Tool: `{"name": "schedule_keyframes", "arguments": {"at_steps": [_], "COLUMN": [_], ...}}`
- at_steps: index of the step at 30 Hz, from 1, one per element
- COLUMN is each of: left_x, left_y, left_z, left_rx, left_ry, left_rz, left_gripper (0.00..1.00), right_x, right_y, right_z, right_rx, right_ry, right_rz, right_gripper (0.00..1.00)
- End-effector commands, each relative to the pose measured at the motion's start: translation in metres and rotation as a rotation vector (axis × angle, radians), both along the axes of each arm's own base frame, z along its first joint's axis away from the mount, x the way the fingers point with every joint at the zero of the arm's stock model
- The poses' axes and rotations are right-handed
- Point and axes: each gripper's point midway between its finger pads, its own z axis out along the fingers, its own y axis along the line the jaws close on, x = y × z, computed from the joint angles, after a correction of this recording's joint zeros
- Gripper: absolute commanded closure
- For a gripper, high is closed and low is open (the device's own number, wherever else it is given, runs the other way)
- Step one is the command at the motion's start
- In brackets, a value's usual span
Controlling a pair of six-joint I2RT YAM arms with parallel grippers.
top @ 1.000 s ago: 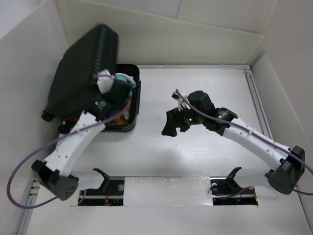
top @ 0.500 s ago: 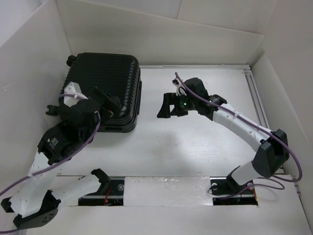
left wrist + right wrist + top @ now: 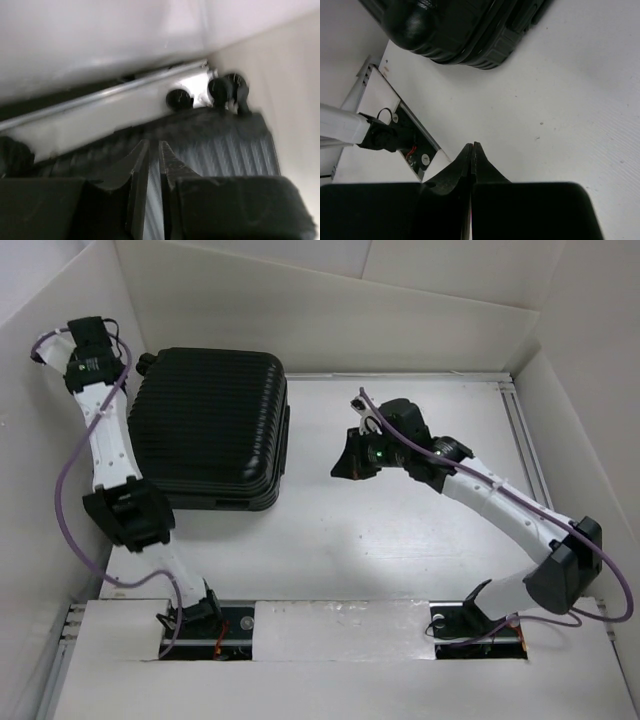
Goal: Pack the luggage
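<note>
The luggage (image 3: 210,430) lies flat and closed at the table's left, its black ribbed shell facing up. It also shows in the left wrist view, where the luggage (image 3: 225,150) has small wheels (image 3: 179,99) at its far end. Raised beside the left wall, my left gripper (image 3: 100,358) hangs just left of the suitcase's back left corner. Its jaws (image 3: 154,143) stand almost together, with only a thin slit and nothing between them. My right gripper (image 3: 343,462) hovers over the bare table right of the luggage (image 3: 455,25); seen from the wrist, the right gripper (image 3: 472,145) is shut and empty.
White walls enclose the table on three sides. A metal rail (image 3: 400,377) runs along the back edge. The arm bases sit in two slots (image 3: 215,625) at the near edge, one of these slots (image 3: 405,140) also showing in the right wrist view.
The luggage lid has come down shut. My left arm swung from over the case up to the far left wall. My right gripper was open wide and then closed.
</note>
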Motion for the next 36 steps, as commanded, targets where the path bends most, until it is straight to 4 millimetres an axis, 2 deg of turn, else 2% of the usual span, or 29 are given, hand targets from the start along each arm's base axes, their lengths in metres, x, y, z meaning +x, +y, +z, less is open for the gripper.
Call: {"name": "schedule_keyframes", "arguments": {"at_steps": [1,2,3,4,5,6,8,10,11,13,14,17,18,20,21,22,23,24,25,26,27,28,29,30,31,33,34,35,36], "left_x": [0.012,0.014,0.018,0.023,0.027,0.032,0.042,0.044,0.052,0.057,0.068,0.09,0.102,0.097,0.093,0.086,0.079,0.057,0.042,0.037,0.016,0.005,-0.002,-0.009,-0.018,-0.035,-0.036,-0.036,-0.047], "left_y": [0.012,0.019,0.024,0.034,0.036,0.036,0.04,0.031,0.013,-0.01,-0.037,-0.098,-0.136,-0.181,-0.202,-0.239,-0.256,-0.269,-0.292,-0.307,-0.314,-0.321,-0.341,-0.354,-0.367,-0.406,-0.422,-0.432,-0.447], "left_z": [0.02,0.011,0.02,-0.001,-0.005,-0.03,-0.061,-0.101,-0.129,-0.158,-0.164,-0.17,-0.149,-0.152,-0.15,-0.133,-0.133,-0.161,-0.145,-0.143,-0.166,-0.168,-0.15,-0.148,-0.15,-0.141,-0.125,-0.107,-0.092], "left_rx": [-0.006,0.001,0.026,0.021,0.024,-0.003,-0.03,-0.098,-0.118,-0.139,-0.144,-0.173,-0.157,-0.166,-0.159,-0.138,-0.142,-0.156,-0.151,-0.156,-0.165,-0.172,-0.156,-0.138,-0.133,-0.097,-0.056,0.02,0.074], "left_ry": [0.017,0.056,0.049,0.1,0.1,0.142,0.174,0.253,0.315,0.375,0.371,0.305,0.233,0.233,0.228,0.193,0.19,0.251,0.212,0.169,0.218,0.226,0.169,0.154,0.155,0.149,0.116,0.085,0.076], "left_rz": [-0.053,-0.025,-0.021,-0.011,-0.045,-0.057,-0.088,-0.139,-0.192,-0.246,-0.308,-0.464,-0.541,-0.633,-0.671,-0.744,-0.768,-0.793,-0.834,-0.867,-0.886,-0.899,-0.948,-1.024,-1.071,-1.188,-1.247,-1.295,-1.339], "left_gripper": [0.9,0.9,0.9,0.9,0.89,0.88,0.88,0.88,0.9,0.91,0.94,0.94,0.94,0.94,0.94,0.94,0.94,0.94,0.94,0.95,0.95,0.95,0.95,0.95,0.95,0.94,0.92,0.89,0.86], "right_x": [-0.005,-0.007,-0.007,-0.01,-0.014,-0.014,-0.016,-0.011,-0.009,0.002,0.005,0.027,0.037,0.067,0.083,0.096,0.121,0.136,0.155,0.176,0.194,0.213,0.225,0.242,0.258,0.281,0.291,0.296,0.3], "right_y": [-0.015,-0.016,-0.02,-0.025,-0.026,-0.03,-0.038,-0.044,-0.044,-0.048,-0.048,-0.053,-0.053,-0.064,-0.066,-0.071,-0.093,-0.095,-0.098,-0.115,-0.12,-0.126,-0.136,-0.155,-0.162,-0.185,-0.197,-0.205,-0.21], "right_z": [0.018,0.016,0.014,0.013,0.01,0.005,0.004,0.0,0.005,0.014,0.013,0.023,0.017,0.023,0.009,0.007,0.006,0.015,0.002,0.003,0.02,0.007,0.009,0.013,0.034,0.016,0.026,0.007,0.012], "right_rx": [-0.01,-0.016,-0.033,-0.041,-0.052,-0.067,-0.084,-0.112,-0.108,-0.105,-0.119,-0.115,-0.121,-0.114,-0.131,-0.116,-0.113,-0.074,-0.068,-0.048,-0.014,-0.027,-0.037,-0.034,-0.004,-0.034,-0.036,-0.059,-0.037], "right_ry": [-0.083,-0.076,-0.085,-0.085,-0.083,-0.082,-0.084,-0.091,-0.102,-0.118,-0.115,-0.14,-0.114,-0.12,-0.082,-0.049,-0.031,-0.036,-0.005,-0.009,-0.032,-0.015,-0.013,-0.029,-0.074,-0.042,-0.064,-0.026,-0.04], "right_rz": [-0.015,-0.015,-0.022,-0.031,-0.032,-0.048,-0.068,-0.105,-0.114,-0.148,-0.158,-0.214,-0.244,-0.347,-0.378,-0.428,-0.519,-0.534,-0.55,-0.587,-0.61,-0.632,-0.665,-0.714,-0.734,-0.761,-0.798,-0.812,-0.81], "right_gripper": [1.0,1.0,1.0,1.0,1.0,1.0,1.0,1.0,1.0,1.0,1.0,1.0,1.0,0.96,0.93,0.9,0.86,0.85,0.82,0.79,0.75,0.68,0.64,0.61,0.56,0.53,0.53,0.53,0.53]}}
